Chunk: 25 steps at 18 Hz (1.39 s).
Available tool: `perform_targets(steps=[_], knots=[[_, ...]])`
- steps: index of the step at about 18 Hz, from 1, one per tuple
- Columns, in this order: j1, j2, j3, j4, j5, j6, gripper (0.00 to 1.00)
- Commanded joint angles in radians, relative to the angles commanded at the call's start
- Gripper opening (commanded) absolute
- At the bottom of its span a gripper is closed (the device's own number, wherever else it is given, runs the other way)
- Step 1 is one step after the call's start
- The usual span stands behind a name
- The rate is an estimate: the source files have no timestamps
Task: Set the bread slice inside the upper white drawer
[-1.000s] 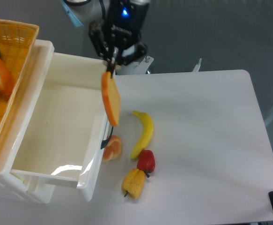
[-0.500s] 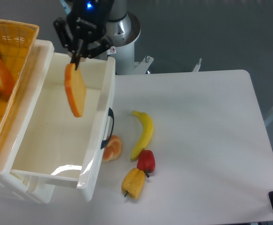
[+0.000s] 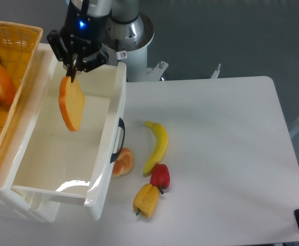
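Bread slice (image 3: 72,104): hangs on edge directly below the end effector (image 3: 73,72), pinched at its top crust, long axis running downward, suspended over the open cavity of the upper white drawer (image 3: 119,97) and not touching its floor. End effector: clenched on the slice. One arm only. Coming move, as judged: straight descent, then release. Change: half a second ago the slice hung slightly further right, nearer the front wall; it has shifted left, toward the drawer's middle.
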Motion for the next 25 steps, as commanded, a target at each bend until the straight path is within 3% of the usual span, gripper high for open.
perform_targets(steps=[3, 4, 5, 8, 10, 12, 14, 19, 22, 25], knots=[[-0.018, -0.031, -0.002, 0.005, 0.000, 0.003, 0.00], [-0.023, -0.040, 0.000, 0.006, 0.000, 0.006, 0.05], [-0.032, -0.043, -0.002, 0.008, 0.000, 0.008, 0.11], [-0.037, -0.051, 0.006, 0.014, -0.002, 0.020, 0.45], [-0.035, -0.049, 0.009, 0.014, 0.000, 0.031, 0.58], [-0.034, -0.049, 0.024, 0.014, 0.000, 0.037, 0.64], [-0.034, -0.049, 0.028, 0.015, 0.000, 0.051, 0.81], [-0.003, -0.049, 0.055, 0.015, 0.000, 0.061, 0.82], [0.070, -0.048, 0.100, 0.020, -0.002, 0.096, 0.85], [0.159, -0.049, 0.098, 0.060, -0.006, 0.215, 0.88]])
